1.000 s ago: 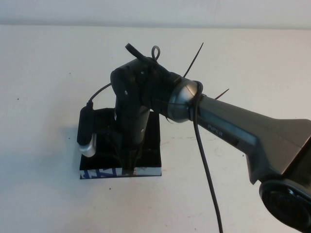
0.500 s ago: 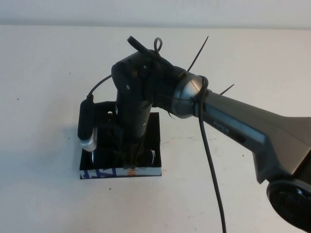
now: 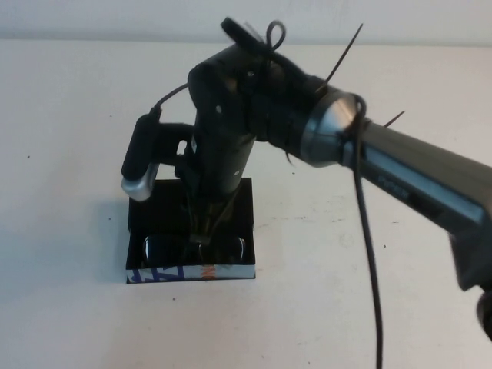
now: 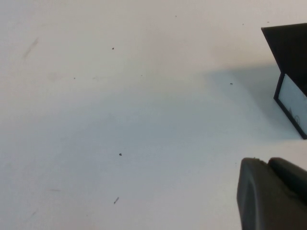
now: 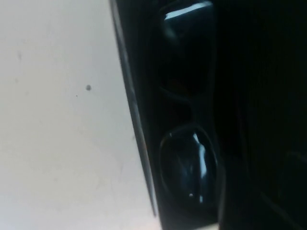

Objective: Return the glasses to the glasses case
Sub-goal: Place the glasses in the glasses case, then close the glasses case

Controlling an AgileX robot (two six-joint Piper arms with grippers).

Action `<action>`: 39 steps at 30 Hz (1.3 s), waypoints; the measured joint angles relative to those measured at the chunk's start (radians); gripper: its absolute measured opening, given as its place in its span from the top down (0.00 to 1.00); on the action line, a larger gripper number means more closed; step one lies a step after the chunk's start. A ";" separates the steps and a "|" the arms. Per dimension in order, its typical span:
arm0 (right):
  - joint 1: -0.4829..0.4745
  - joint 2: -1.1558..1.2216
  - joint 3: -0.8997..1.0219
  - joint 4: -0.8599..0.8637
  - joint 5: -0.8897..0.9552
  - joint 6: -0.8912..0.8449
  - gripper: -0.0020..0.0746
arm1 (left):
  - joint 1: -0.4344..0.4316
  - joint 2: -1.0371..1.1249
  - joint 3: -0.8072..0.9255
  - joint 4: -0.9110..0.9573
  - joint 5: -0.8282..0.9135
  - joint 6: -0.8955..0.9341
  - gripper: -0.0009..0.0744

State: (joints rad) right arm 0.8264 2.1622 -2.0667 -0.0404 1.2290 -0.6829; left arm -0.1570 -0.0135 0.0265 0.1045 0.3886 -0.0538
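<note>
The glasses case (image 3: 188, 271) is a black box lying open on the white table, its white front edge printed in blue and orange. The glasses (image 3: 157, 248) lie inside it along the front wall, both dark lenses showing. My right gripper (image 3: 202, 229) points straight down over the case, just above the bridge of the glasses. In the right wrist view the glasses (image 5: 188, 158) lie against the case wall (image 5: 136, 129). My left gripper (image 4: 269, 165) is out of the high view; it hovers shut and empty over bare table, with a corner of the case (image 4: 290, 52) beyond it.
The right arm (image 3: 415, 181) stretches in from the right with a black cable (image 3: 367, 246) hanging from it. A small camera pod (image 3: 141, 157) sticks out on the gripper's left side above the case. White table lies all around the case.
My right gripper has risen from deep inside the case and shifted slightly away. The glasses stayed in the case and both lenses now show.
</note>
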 joint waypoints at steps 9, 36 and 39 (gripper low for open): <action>-0.068 -0.152 0.087 -0.033 0.008 0.249 0.97 | 0.000 0.000 0.000 0.000 0.000 0.000 0.99; -0.217 -0.165 0.087 0.350 -0.044 0.247 0.99 | 0.000 0.000 0.000 -0.015 -0.111 -0.025 0.99; -0.217 -0.165 0.087 0.357 -0.046 0.247 0.99 | 0.000 0.000 0.000 -0.068 -0.179 -0.096 0.99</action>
State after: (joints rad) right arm 0.6094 1.9970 -1.9801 0.3162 1.1829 -0.4356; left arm -0.1570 -0.0135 0.0265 0.0367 0.2098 -0.1497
